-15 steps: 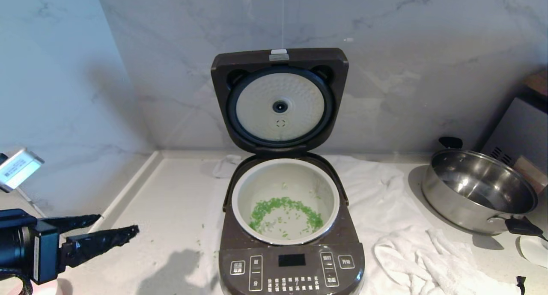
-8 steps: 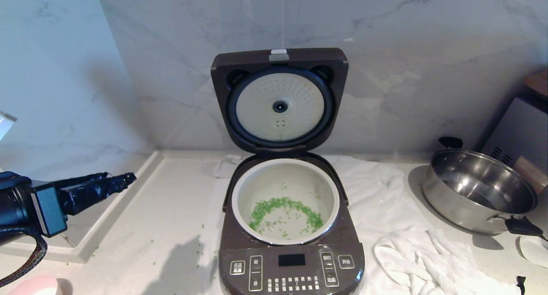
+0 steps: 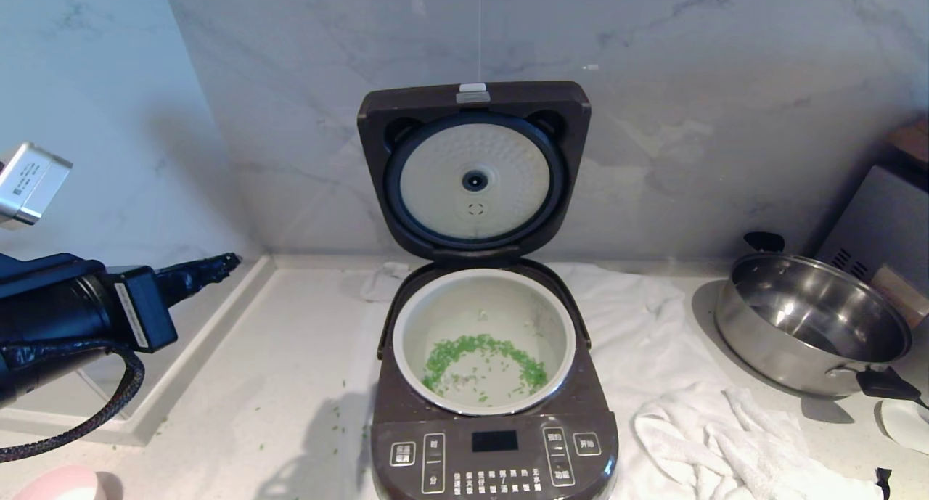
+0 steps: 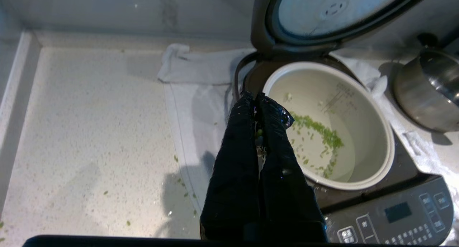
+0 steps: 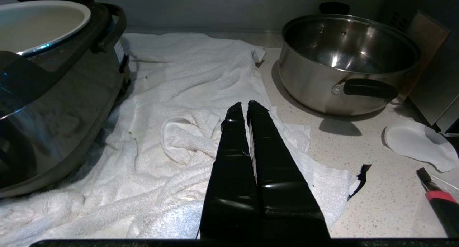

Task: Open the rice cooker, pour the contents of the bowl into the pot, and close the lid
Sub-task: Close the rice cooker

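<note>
The rice cooker (image 3: pixel 493 445) stands open, its lid (image 3: pixel 473 173) upright against the wall with the dimpled plate facing me. Inside, the pale pot (image 3: pixel 480 297) holds a ring of green bits (image 3: pixel 464 349). The pink bowl (image 3: pixel 54 484) sits on the counter at the lower left edge, its inside hidden. My left gripper (image 3: pixel 228 259) hangs in the air left of the cooker, shut, with nothing held. In the left wrist view this gripper (image 4: pixel 255 95) points past the pot's rim (image 4: pixel 389 146), and a green bit clings between its fingers. My right gripper (image 5: pixel 244 105) is shut over the towel.
A steel pan (image 3: pixel 813 326) with black handles stands at the right. A crumpled white towel (image 3: pixel 726 427) lies under and right of the cooker. A raised ledge (image 3: pixel 210 326) borders the counter on the left. Stray green bits (image 3: pixel 337 416) dot the counter. Marble wall behind.
The left gripper went from open to shut. It rose and swung back toward the wall, uncovering more of the pink bowl below it. The cooker and right arm stayed still.
</note>
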### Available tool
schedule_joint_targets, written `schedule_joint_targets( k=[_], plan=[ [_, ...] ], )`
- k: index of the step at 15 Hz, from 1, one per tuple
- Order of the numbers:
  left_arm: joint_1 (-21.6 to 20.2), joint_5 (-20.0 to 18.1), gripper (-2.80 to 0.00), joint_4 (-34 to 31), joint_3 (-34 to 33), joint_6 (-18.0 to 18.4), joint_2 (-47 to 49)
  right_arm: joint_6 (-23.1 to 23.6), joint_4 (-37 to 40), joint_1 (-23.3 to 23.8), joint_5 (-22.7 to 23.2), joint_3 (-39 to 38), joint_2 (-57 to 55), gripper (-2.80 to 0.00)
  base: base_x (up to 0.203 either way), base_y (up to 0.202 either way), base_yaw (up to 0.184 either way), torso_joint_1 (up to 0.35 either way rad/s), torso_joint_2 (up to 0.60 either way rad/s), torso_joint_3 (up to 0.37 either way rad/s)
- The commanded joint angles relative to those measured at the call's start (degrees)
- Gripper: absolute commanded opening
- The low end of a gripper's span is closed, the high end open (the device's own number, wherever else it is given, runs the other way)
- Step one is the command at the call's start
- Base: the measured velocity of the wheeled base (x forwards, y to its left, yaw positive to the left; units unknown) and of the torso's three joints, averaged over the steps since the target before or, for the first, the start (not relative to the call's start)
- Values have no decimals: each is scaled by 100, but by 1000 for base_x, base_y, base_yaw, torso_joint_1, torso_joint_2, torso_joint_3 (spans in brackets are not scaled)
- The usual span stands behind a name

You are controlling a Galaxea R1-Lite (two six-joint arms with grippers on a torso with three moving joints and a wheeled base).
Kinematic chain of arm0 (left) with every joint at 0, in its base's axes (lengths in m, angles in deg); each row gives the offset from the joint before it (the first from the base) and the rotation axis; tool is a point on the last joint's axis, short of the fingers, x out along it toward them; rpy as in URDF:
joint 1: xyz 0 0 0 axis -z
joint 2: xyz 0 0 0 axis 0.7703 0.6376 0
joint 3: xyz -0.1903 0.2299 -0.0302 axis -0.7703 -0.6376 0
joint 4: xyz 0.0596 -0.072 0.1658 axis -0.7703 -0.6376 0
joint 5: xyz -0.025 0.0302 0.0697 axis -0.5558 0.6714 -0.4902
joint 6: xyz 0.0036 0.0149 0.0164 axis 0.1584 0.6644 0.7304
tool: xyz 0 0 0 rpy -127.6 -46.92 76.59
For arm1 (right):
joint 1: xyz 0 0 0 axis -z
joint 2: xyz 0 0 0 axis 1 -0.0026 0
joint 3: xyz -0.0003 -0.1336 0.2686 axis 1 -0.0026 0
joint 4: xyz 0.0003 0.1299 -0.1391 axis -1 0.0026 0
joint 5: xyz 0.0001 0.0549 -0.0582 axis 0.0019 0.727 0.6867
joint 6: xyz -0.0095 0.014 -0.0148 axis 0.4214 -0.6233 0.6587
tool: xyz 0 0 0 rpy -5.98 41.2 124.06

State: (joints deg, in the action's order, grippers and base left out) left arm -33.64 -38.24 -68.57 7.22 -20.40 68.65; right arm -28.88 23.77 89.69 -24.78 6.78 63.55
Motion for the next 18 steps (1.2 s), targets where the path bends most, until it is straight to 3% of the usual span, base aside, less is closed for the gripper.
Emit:
schedule_joint_targets(
  k=[1, 6, 9, 11, 14, 18],
  plan=[
    [111, 11, -280, 13, 256, -22, 165, 1, 1, -2, 2, 0, -9, -280, 0, 0, 0, 0, 0, 0],
    [245, 138, -280, 13, 913, -207, 533, 6, 1, -2, 2, 0, -9, -280, 0, 0, 0, 0, 0, 0],
    [437, 446, -280, 9, 1898, -259, 1131, 1, 1, -2, 2, 0, -9, -280, 0, 0, 0, 0, 0, 0],
    [701, 893, -280, 11, 2693, -282, 1761, 3, 1, -2, 2, 0, -9, -280, 0, 0, 0, 0, 0, 0],
    [1305, 1928, -280, 2, 3869, -504, 2638, 0, 1, -2, 2, 0, -9, -280, 0, 0, 0, 0, 0, 0],
    [1861, 2849, -280, 3, 5011, -693, 3483, 9, 1, -2, 2, 0, -9, -280, 0, 0, 0, 0, 0, 0]
  ],
)
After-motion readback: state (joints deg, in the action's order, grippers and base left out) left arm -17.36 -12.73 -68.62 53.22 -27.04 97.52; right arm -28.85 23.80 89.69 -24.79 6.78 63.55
